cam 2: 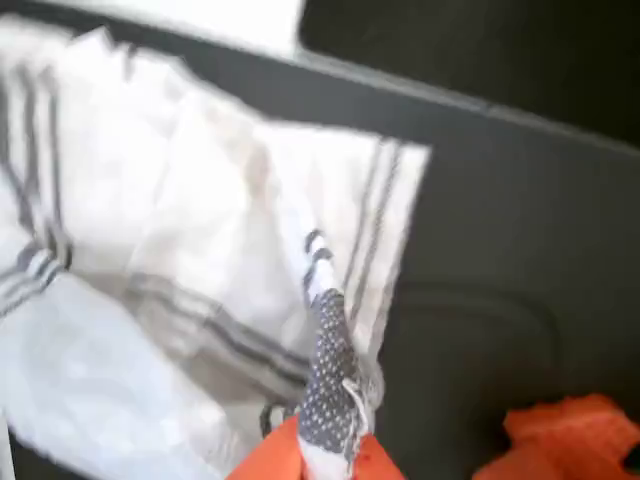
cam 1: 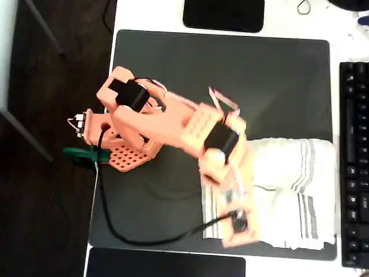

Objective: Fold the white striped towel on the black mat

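The white striped towel (cam 1: 288, 190) lies rumpled and partly doubled over on the lower right part of the black mat (cam 1: 230, 69). My orange gripper (cam 1: 237, 222) reaches down over the towel's left edge near the mat's front edge. In the wrist view the gripper (cam 2: 325, 450) is shut on a pinched ridge of the towel (cam 2: 180, 230), which rises from the cloth into the jaws. Grey stripes run along the fold. The mat (cam 2: 500, 250) shows dark to the right of the cloth.
A black keyboard (cam 1: 354, 161) borders the mat on the right. Glossy black rectangles lie above (cam 1: 223, 14) and below (cam 1: 167, 264) the mat. The arm's base (cam 1: 124, 153) with a green clamp (cam 1: 81, 154) sits at the mat's left edge, and a black cable (cam 1: 132, 236) loops across the mat.
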